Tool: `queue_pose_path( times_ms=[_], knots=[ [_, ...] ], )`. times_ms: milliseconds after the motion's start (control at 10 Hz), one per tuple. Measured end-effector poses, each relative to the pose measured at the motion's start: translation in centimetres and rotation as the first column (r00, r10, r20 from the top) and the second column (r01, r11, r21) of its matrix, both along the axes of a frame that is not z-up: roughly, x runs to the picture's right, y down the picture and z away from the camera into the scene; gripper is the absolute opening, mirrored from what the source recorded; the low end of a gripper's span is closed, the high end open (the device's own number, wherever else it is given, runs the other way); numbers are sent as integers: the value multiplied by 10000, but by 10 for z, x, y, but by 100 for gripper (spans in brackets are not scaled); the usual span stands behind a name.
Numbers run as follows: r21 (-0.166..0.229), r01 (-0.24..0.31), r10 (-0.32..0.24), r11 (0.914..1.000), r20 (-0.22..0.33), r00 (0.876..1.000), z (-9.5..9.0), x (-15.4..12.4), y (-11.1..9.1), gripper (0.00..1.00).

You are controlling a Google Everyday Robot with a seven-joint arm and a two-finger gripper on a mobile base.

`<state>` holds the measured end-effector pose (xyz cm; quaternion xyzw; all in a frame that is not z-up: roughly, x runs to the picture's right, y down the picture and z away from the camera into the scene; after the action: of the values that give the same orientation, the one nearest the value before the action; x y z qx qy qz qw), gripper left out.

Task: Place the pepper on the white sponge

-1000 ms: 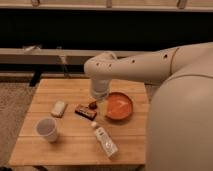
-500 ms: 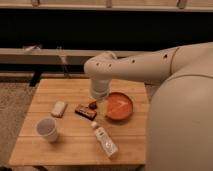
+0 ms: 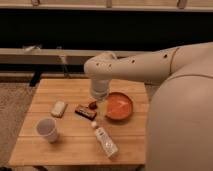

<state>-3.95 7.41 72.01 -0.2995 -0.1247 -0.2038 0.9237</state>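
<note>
The pepper (image 3: 93,105), a small dark red lump, lies on the wooden table (image 3: 65,90) near its middle, touching the far end of a dark brown bar (image 3: 85,112). The white sponge (image 3: 59,108), a flat off-white pad, rests to the left of the bar, a short way from the pepper. My gripper (image 3: 98,96) hangs from the pale arm just above and behind the pepper, its tips mostly hidden by the wrist. It stands open and holds nothing.
An orange bowl (image 3: 119,106) sits right of the pepper, close under the arm. A white cup (image 3: 47,129) stands at the front left. A clear white-capped bottle (image 3: 106,141) lies at the front middle. The robot's bulky body fills the right side.
</note>
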Motion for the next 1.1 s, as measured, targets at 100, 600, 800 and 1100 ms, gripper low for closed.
queue_pose_path(
  times_ms=[100, 600, 800, 1100],
  knots=[
    [24, 78, -78, 10000, -49, 10000, 4, 2, -2, 80],
    [-23, 323, -323, 9995, -30, 9995, 27, 4, -7, 80],
    [-66, 406, -406, 9992, -46, 9992, 35, 5, -6, 80],
    [13, 643, -643, 9979, -144, 9978, 65, 10, -8, 80]
  ],
)
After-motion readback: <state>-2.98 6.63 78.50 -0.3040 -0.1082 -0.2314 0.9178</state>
